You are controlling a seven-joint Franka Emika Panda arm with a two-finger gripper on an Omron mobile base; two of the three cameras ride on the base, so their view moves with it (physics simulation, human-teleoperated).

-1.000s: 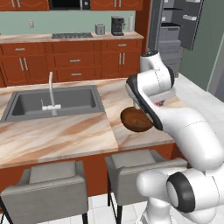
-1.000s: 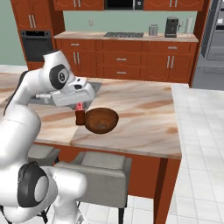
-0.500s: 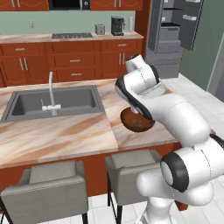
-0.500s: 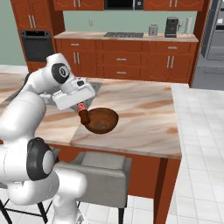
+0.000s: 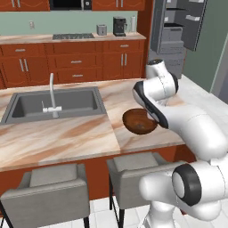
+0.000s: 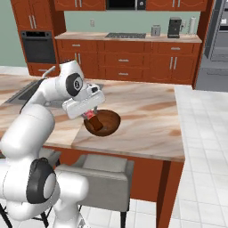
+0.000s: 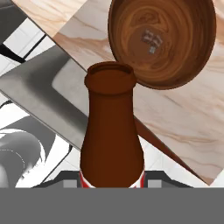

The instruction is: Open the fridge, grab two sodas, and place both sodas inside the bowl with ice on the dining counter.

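Observation:
My gripper [image 6: 91,116] is shut on a soda [image 7: 111,131], a brown bottle shape with a red band at its base; the soda [image 6: 90,114] shows as a small red patch under the hand. It hangs at the near rim of the dark-brown wooden bowl [image 7: 166,39], over the edge of the dining counter [image 7: 183,113]. A few pale cubes lie in the bowl's bottom. The bowl [image 5: 139,121] sits near the counter's front edge, partly behind my arm, and the bowl [image 6: 106,123] is just right of the hand. The grey fridge [image 5: 178,26] stands at the back with its door swung open.
A grey sink [image 5: 55,103] with a tall faucet [image 5: 52,91] is set in the counter left of the bowl. Grey stools [image 5: 49,187] [image 6: 100,173] stand under the front edge. The wall counter with a coffee machine [image 5: 119,26] runs along the back.
My arm has swung its elbow round and the hand has turned. The soda has moved a little closer to the bowl's rim. The bowl has stayed put.

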